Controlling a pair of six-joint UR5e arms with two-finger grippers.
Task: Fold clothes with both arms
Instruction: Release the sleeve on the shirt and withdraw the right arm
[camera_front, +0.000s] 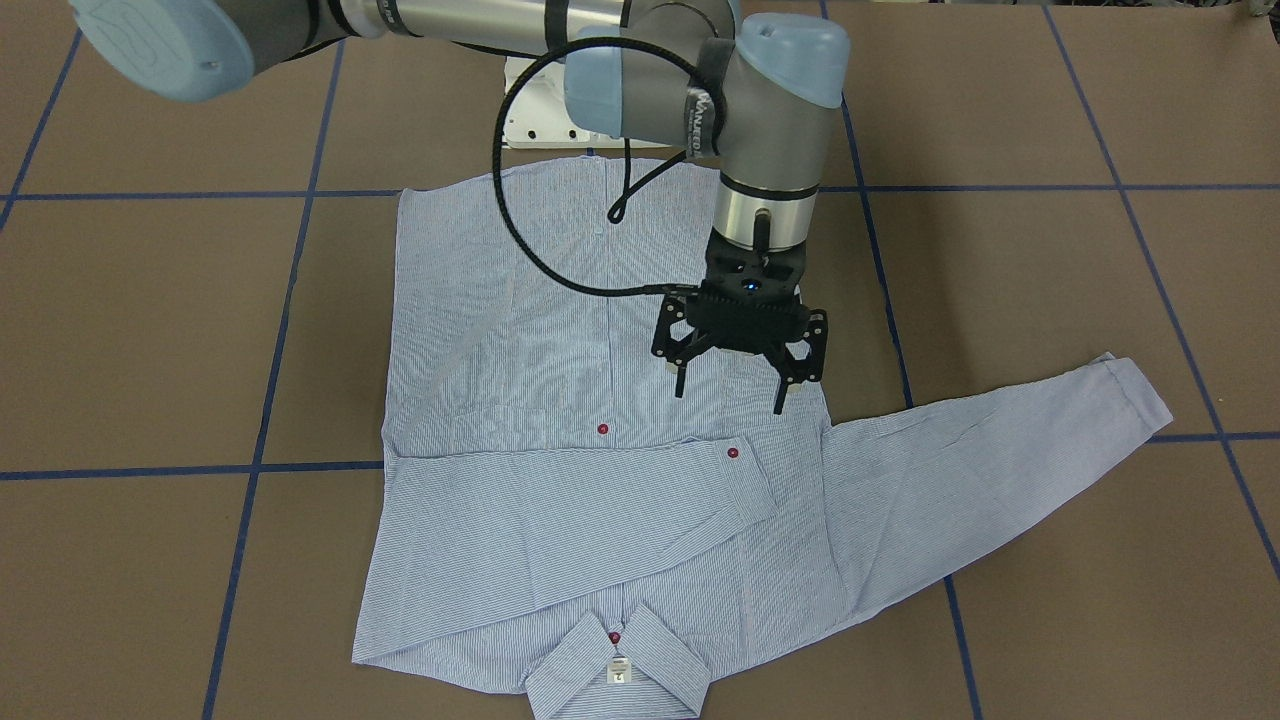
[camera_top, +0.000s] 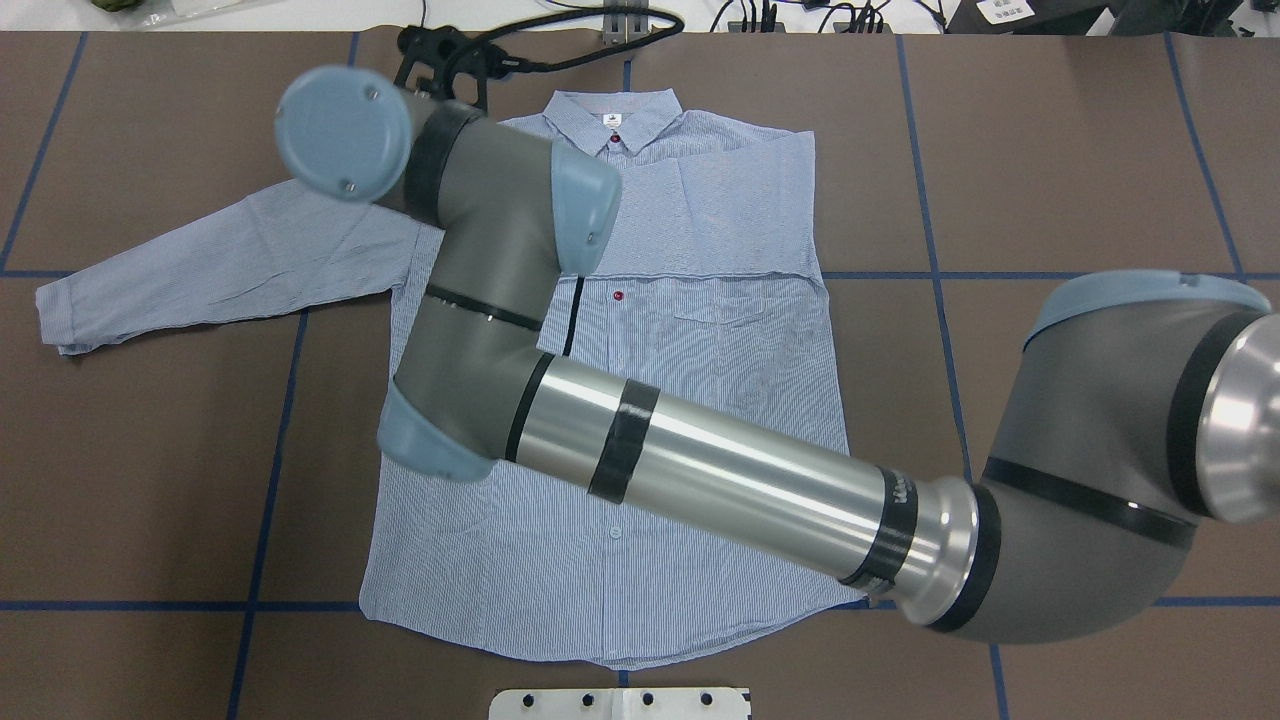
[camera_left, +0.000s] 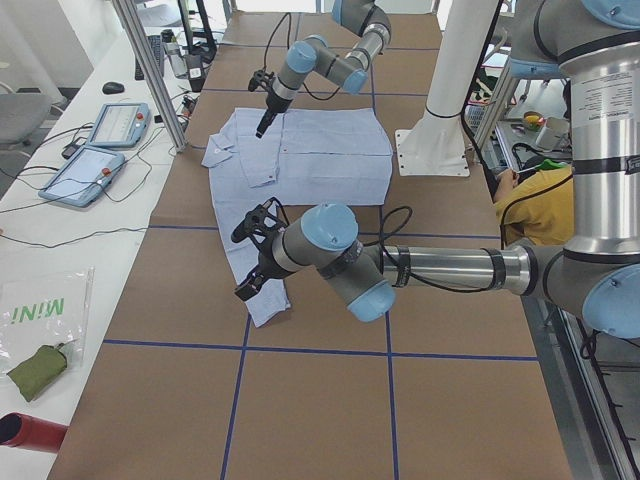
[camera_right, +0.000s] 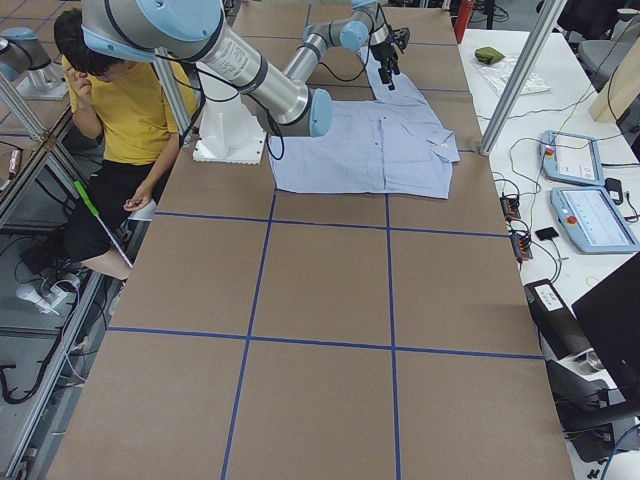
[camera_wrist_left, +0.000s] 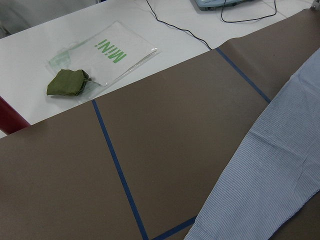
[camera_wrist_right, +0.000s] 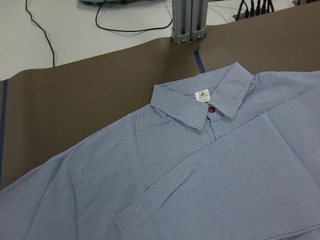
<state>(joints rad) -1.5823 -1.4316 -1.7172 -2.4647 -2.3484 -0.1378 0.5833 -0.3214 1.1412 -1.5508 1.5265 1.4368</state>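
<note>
Light blue and finely striped, the shirt (camera_front: 520, 330) lies flat mid-way along the bench (camera_front: 150, 330), collar (camera_front: 575, 670) toward the far edge, one sleeve (camera_front: 560, 500) folded across it; the right gripper (camera_front: 730, 400), spread wide and empty above, could snag that cuff (camera_front: 745, 480) descending and undo the fold; the left gripper (camera_left: 245, 265) cannot be judged.

1. I see the shirt (camera_top: 700, 430) spread flat, front up, on the brown tabletop (camera_top: 1050, 180), with its collar (camera_top: 615, 112) toward the far edge.
2. The outstretched sleeve (camera_top: 220, 262) lies toward the robot's left. The folded sleeve (camera_top: 740, 200) crosses the upper chest, its straight lower edge just above a red button (camera_top: 620, 296) and the chest pocket (camera_top: 715, 322).
3. The right arm (camera_top: 740, 480) comes in from the right and crosses over the shirt, its wrist hiding the shoulder beside the outstretched sleeve.
4. The right gripper (camera_top: 437, 65) peeks out beyond that wrist, too dark for me to read more.
5. Blue tape lines (camera_top: 1090, 275) grid the tabletop, and a white plate (camera_top: 620, 703) sits at the near edge.
</note>
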